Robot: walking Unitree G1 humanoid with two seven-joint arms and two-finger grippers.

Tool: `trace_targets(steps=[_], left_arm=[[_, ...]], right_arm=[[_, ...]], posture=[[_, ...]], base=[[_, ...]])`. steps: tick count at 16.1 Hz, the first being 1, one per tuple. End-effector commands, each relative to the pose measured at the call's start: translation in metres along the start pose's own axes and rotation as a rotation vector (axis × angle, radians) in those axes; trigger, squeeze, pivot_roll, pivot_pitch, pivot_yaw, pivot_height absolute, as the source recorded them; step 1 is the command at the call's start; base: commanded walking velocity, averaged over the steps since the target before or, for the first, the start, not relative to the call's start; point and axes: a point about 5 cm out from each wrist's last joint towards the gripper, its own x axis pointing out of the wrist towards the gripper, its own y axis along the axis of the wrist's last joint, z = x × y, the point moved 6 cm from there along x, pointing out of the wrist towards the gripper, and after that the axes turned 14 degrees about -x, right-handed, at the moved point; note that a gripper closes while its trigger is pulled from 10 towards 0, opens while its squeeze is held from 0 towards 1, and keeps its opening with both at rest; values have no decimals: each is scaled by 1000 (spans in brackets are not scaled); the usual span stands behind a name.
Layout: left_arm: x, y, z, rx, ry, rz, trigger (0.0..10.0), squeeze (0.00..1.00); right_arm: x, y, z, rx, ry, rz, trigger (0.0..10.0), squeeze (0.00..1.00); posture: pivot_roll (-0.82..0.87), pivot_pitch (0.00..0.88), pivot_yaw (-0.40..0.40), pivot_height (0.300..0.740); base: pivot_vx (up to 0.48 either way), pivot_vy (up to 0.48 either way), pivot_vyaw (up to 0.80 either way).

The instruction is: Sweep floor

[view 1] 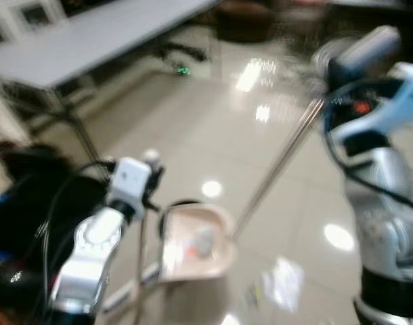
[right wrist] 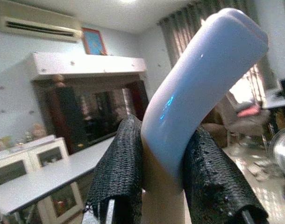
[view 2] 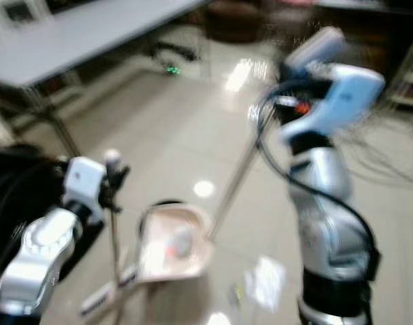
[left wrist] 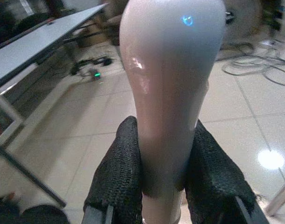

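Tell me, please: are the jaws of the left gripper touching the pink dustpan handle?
Not touching. In the left wrist view, the left gripper has both black jaws pressed against the sides of the broom handle, with no gap visible.

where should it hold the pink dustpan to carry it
By the bluish-white top of its slanting handle, fingers closing from either side, as the right gripper does now. The pale pink dustpan is at the lower end of that handle, its small debris staying inside.
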Motion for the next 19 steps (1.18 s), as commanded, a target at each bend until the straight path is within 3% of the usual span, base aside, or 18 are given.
trace_targets(steps=[1, 6, 8, 14, 19], left_arm=[[-2, 8, -11, 26, 38, 21, 10000, 0], [0, 8, -12, 29, 36, 20, 10000, 0], [1, 3, -6, 9, 0, 4, 10000, 0], [1, -3, -6, -7, 8, -1, 10000, 0], [0, -7, -4, -7, 4, -8, 10000, 0]], right_arm=[[4, 14, -11, 18, 33, 55, 10000, 0], [4, 15, -4, 22, 4, 61, 10000, 0], [1, 13, 1, 19, -18, 60, 10000, 0], [1, 15, 8, -6, -46, 84, 10000, 0], [3, 21, 1, -45, -22, 145, 10000, 0]], posture=[[32, 18, 16, 740], [24, 13, 22, 740], [16, 8, 28, 740], [10, 0, 21, 740], [9, 0, 23, 740]], base=[[428, 0, 781], [425, 0, 0], [0, 0, 0], [0, 0, 0], [0, 0, 0]])
